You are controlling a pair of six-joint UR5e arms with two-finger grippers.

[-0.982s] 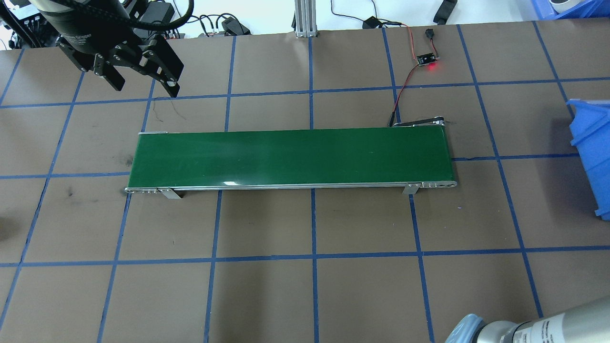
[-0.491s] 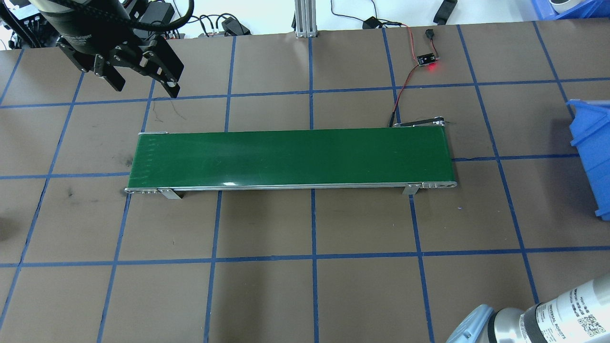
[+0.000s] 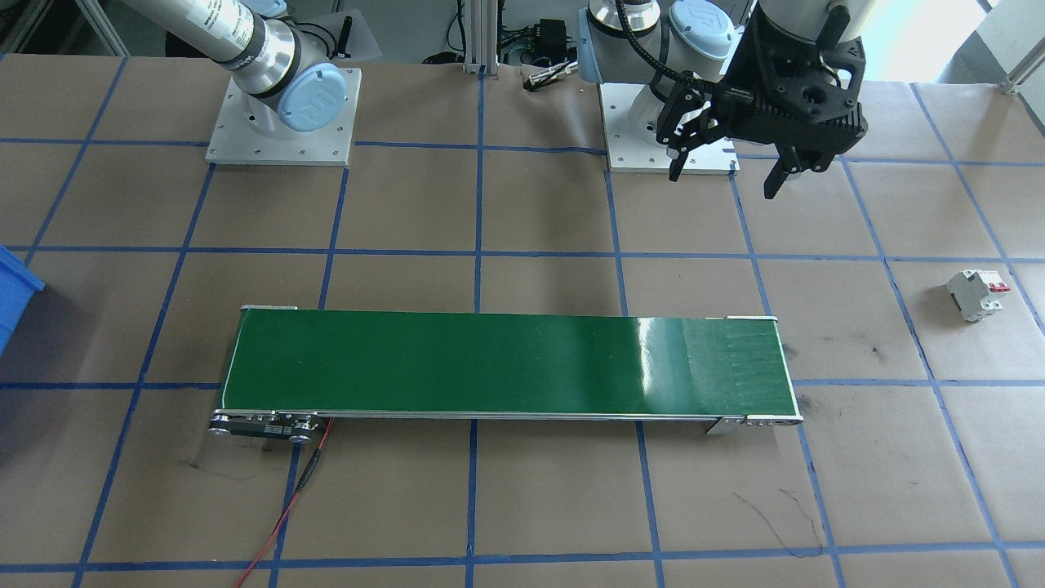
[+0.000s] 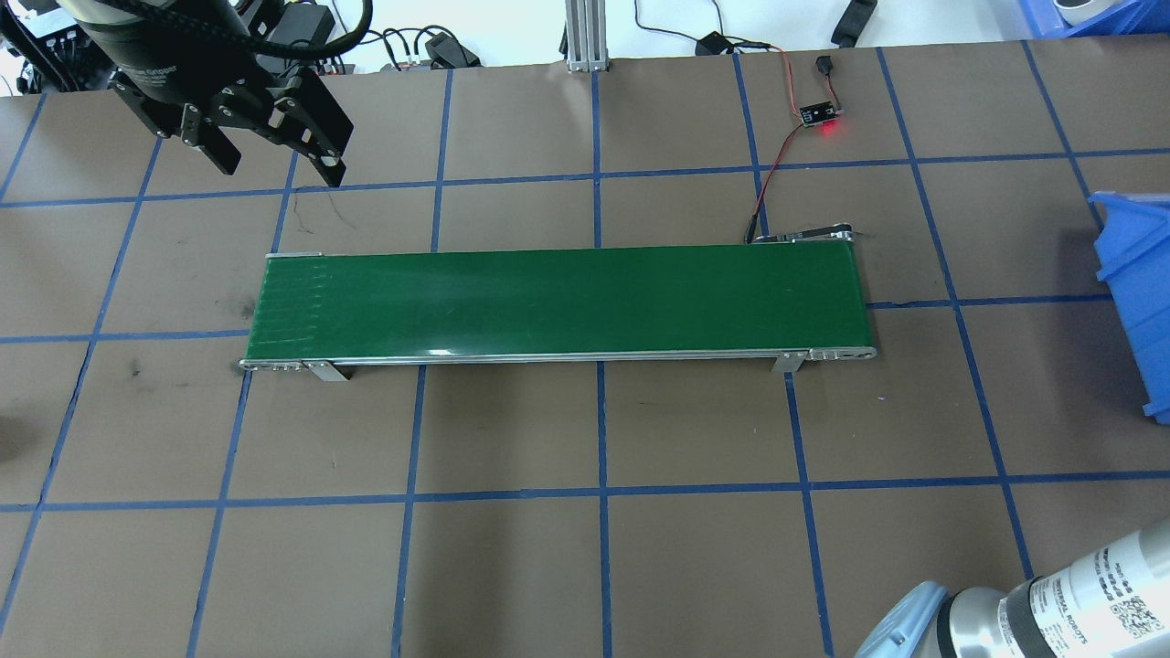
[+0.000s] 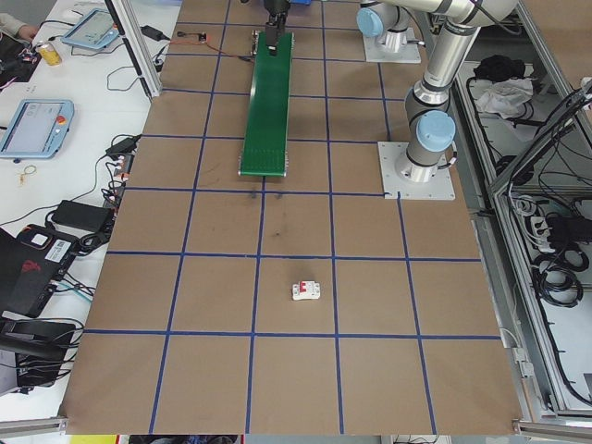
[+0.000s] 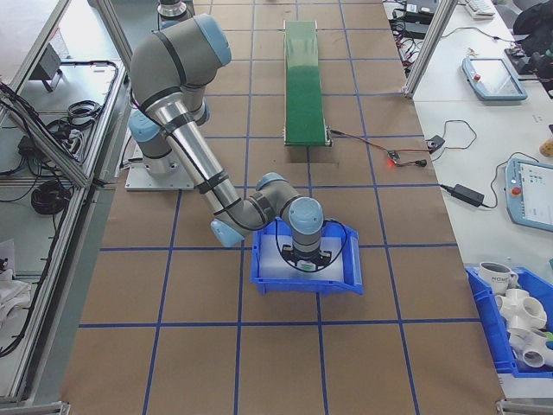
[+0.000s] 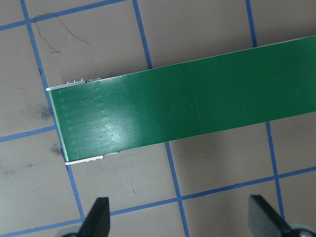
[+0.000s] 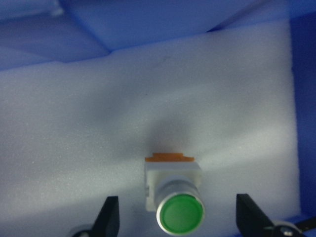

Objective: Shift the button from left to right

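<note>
one change: right arm [image 4: 1042,608] has shifted; left gripper [image 4: 279,169] unmoved.

Front, overhead views oppose; both show belt [image 4: 558,300].

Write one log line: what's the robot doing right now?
right claw: open over button in blue bin | left claw: open, empty, above table | green belt: empty
</note>
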